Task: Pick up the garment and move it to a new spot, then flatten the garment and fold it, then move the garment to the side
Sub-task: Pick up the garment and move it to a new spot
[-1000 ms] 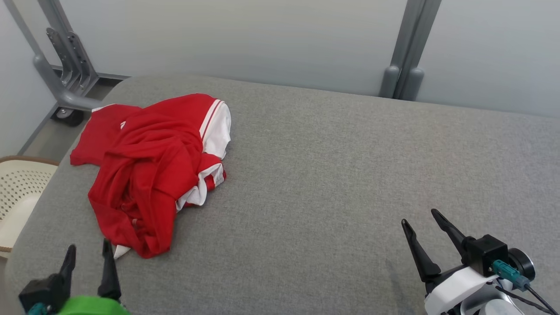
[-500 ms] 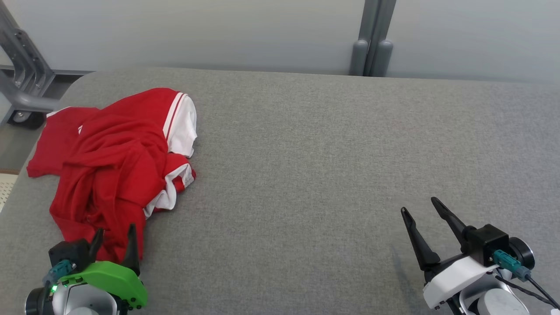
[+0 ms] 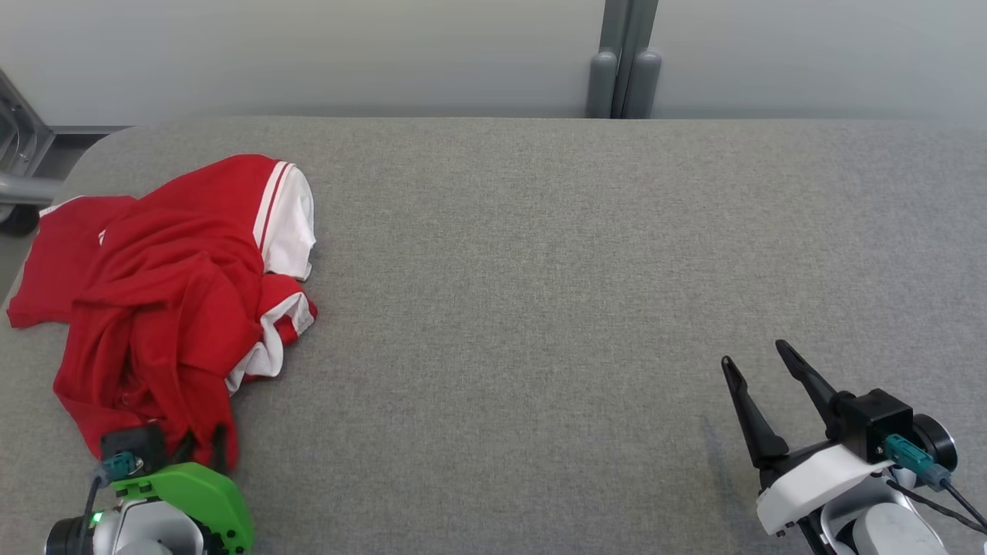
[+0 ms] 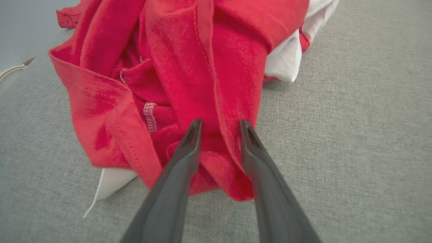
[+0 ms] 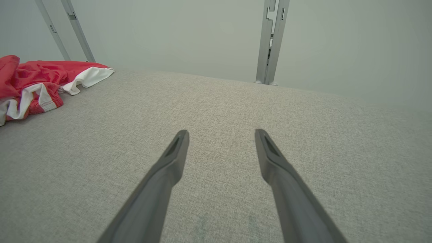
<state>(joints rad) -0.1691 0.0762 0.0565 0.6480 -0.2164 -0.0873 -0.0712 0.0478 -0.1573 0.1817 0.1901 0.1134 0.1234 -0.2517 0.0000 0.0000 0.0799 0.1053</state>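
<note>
A crumpled red garment [image 3: 170,277] with white trim lies at the left end of the grey padded table [image 3: 540,270]. My left gripper [image 3: 202,435] is at the garment's near edge. In the left wrist view its two fingers [image 4: 189,145] straddle a hanging fold of the red garment [image 4: 189,50]; the jaws are partly narrowed, with a gap and cloth between them. My right gripper [image 3: 754,353] hovers open over bare table at the lower right, far from the garment. The right wrist view shows the right gripper [image 5: 221,133] holding nothing and the garment [image 5: 33,77] at far left.
A grey metal post [image 3: 621,69] stands behind the table's far edge against a pale wall. Part of a grey metal frame [image 3: 15,154] shows at the far left. The garment lies close to the table's rounded left end.
The camera has swung, shifting the whole picture left. My left gripper has pushed forward into the garment's near edge and its fingers have narrowed around a fold. The right gripper stays open.
</note>
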